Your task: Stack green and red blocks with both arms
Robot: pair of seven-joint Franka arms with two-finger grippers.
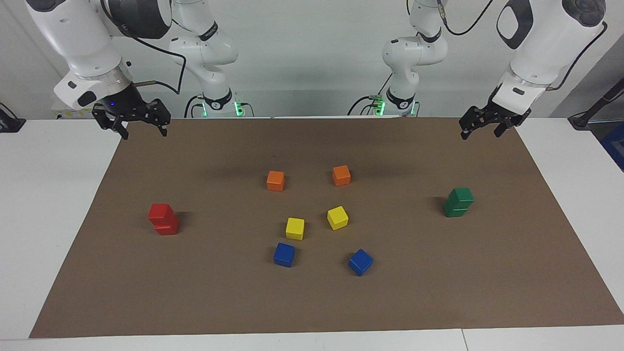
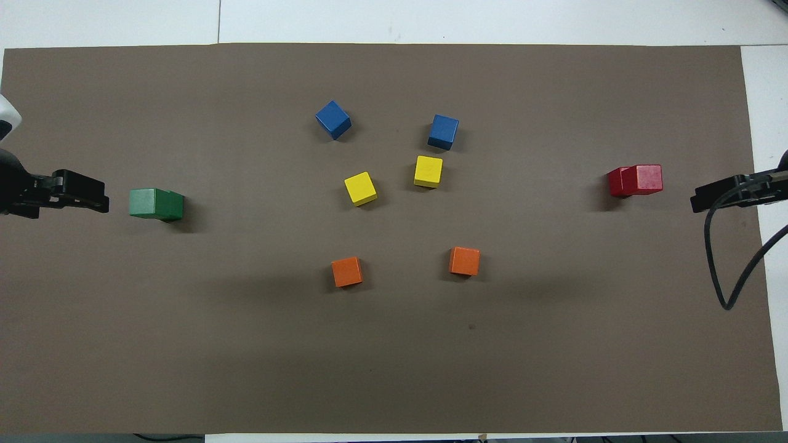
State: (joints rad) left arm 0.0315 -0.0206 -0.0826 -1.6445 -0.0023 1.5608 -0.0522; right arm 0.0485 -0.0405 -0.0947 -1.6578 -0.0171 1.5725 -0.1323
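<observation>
While both sets of fingers stand apart with nothing between them, neither arm is touching a block. The right gripper (image 1: 143, 127) hangs in the air over the middle of the brown mat's edge at the right arm's end. The left gripper (image 1: 480, 128) hangs the same way over the mat's edge at the left arm's end, empty too.

Out on the mat, the red blocks (image 1: 164, 219) sit one on top of the other toward the right arm's end, the upper cube shifted a little off the lower one. The green blocks (image 1: 458, 202) make a matching pair toward the left arm's end, again with the top cube slightly offset.

Between the two stacks lie six loose cubes, each flat on the mat and apart from its neighbours: two orange cubes (image 1: 275, 181) nearest the robots, two yellow cubes (image 1: 295, 228) farther out, and two blue cubes (image 1: 284, 254) farthest from the robots.
</observation>
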